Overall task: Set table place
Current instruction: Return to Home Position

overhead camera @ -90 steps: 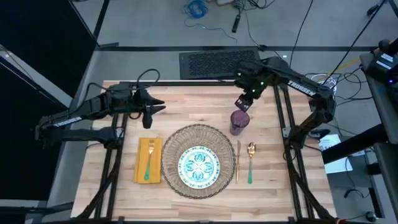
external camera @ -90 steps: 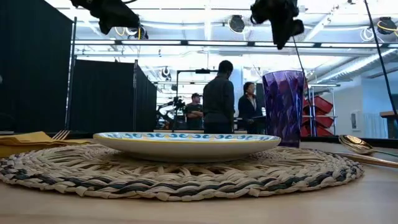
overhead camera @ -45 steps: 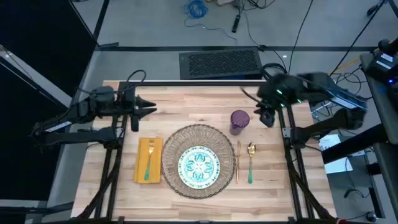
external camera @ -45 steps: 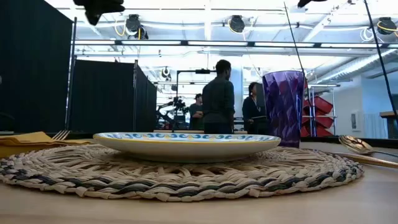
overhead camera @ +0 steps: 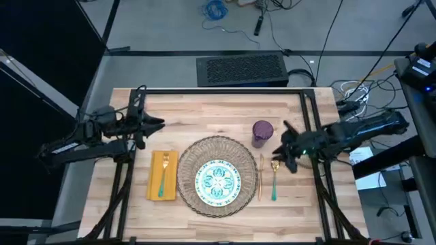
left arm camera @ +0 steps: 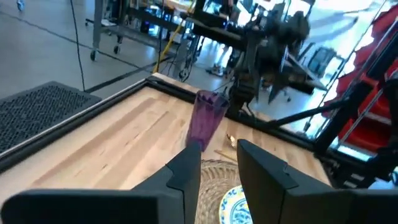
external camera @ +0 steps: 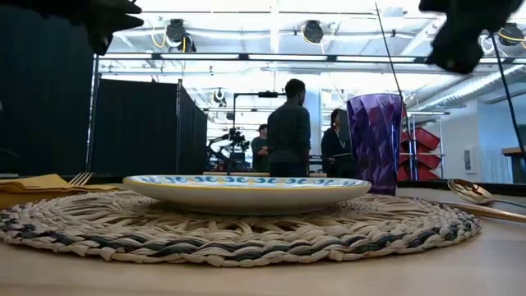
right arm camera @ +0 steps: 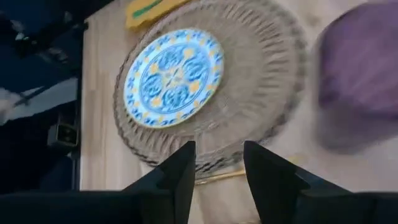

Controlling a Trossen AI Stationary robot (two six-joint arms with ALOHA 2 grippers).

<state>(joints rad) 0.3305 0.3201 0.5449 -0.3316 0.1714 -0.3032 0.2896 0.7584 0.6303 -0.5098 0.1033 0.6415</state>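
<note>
Clearance was slim: the small purple plastic cup (overhead camera: 262, 133) stood just left of right gripper (overhead camera: 285, 148), part-open and empty; left gripper (overhead camera: 158, 123) likewise, well apart.

Open workshop hall under bright ceiling lights (external camera: 312, 31).
Black curtains (external camera: 136, 123) line the left; 3 people (external camera: 289, 127) stand far back near red racks (external camera: 423, 136). The grey floor (overhead camera: 170, 27) carries a black ribbed mat (overhead camera: 240, 68) and loose cables (overhead camera: 214, 9).
</note>
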